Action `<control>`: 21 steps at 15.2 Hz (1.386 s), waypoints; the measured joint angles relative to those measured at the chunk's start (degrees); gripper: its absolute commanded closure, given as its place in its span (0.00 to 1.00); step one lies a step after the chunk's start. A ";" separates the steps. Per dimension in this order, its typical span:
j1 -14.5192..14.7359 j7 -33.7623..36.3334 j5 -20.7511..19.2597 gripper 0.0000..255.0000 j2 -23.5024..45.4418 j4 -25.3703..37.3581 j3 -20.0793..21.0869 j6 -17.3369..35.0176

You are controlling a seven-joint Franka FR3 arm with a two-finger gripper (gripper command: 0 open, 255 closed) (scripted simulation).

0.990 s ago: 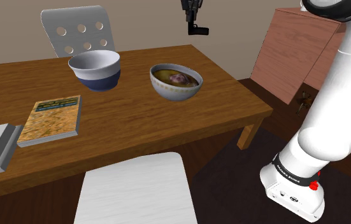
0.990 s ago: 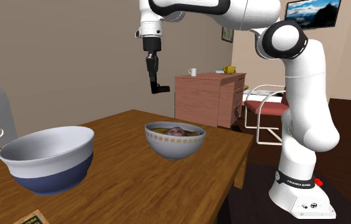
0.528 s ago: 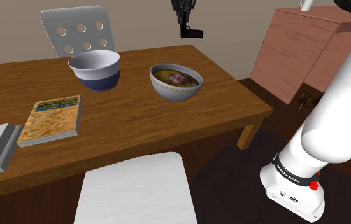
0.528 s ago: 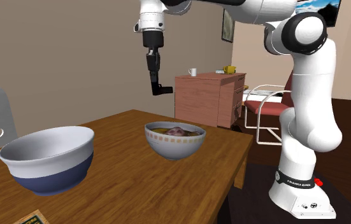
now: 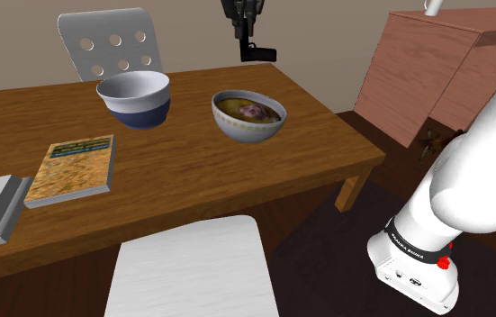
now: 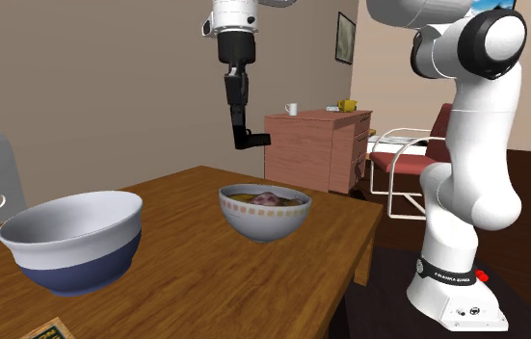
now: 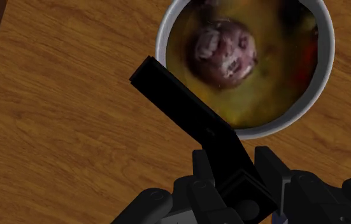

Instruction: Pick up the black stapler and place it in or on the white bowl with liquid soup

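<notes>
On the table (image 5: 192, 171), the soup bowl (image 5: 248, 118) sits to the shoulder view's right of the other bowl (image 5: 134, 99), the book (image 5: 72, 168) lies nearer and further left, and the stapler (image 5: 257, 52) hangs above the soup bowl.

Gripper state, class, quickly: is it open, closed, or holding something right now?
Gripper: closed on the black stapler, holding it in the air near the white soup bowl.
</notes>
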 measured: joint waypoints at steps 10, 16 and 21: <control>4.28 8.83 0.53 1.00 -2.39 -5.06 4.49 2.68; 4.21 8.59 0.87 1.00 -4.14 -11.82 4.36 7.71; 4.21 8.52 0.99 1.00 -4.68 -16.15 4.35 11.51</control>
